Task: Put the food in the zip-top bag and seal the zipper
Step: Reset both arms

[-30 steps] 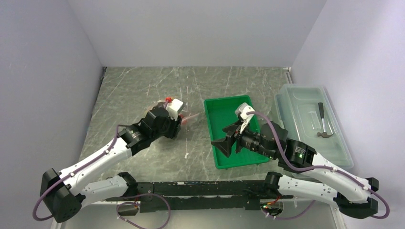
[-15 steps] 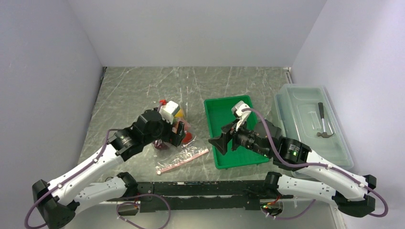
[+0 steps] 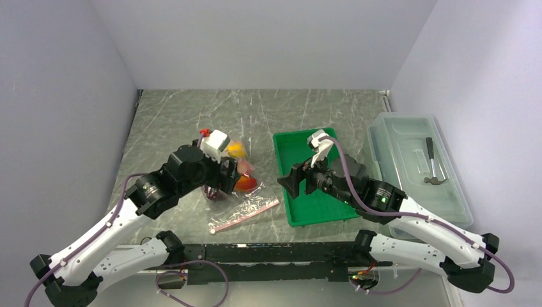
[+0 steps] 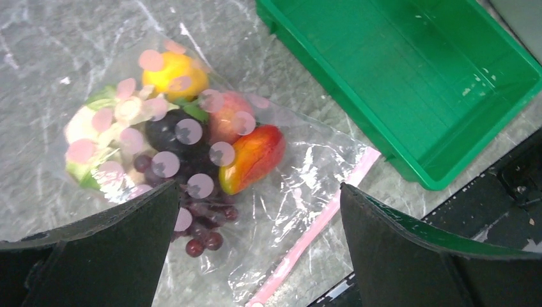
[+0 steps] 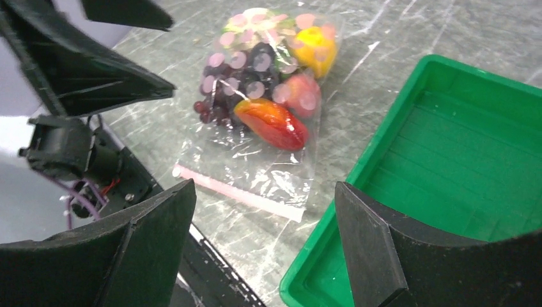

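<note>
**Food bagged; seal is the open item**

Zip-top bag lies flat on the table, just left of the green tray and not touching it as far as I can see; the food sits inside at the bag's far, closed end: lemon, lettuce, small dark round fruit, red-orange oblong fruit, grape bunch; a pinkish round fruit lies among them; nothing is left in the tray.

Zipper runs across the bag's near end, well apart from the food, with slack clear plastic between; whether its two halves are pressed together I cannot tell from any view.

Left gripper hovers over the bag, jaws spread wide, holding nothing; right gripper hangs above the tray's left edge, pointed toward the bag, jaws likewise wide and bare.

Judgement: loading looks done; sealing is the step in hand.

Next move, as I read it: bring one gripper down onto one end of the pink strip, pinch it, and run along its whole width; the other gripper should pin the bag or hold the opposite end, since the thin film will likely slide or bunch; keep clear of the grapes, which sit nearest the mouth.

Clear lidded box with hammer stands far right; not involved.
</note>
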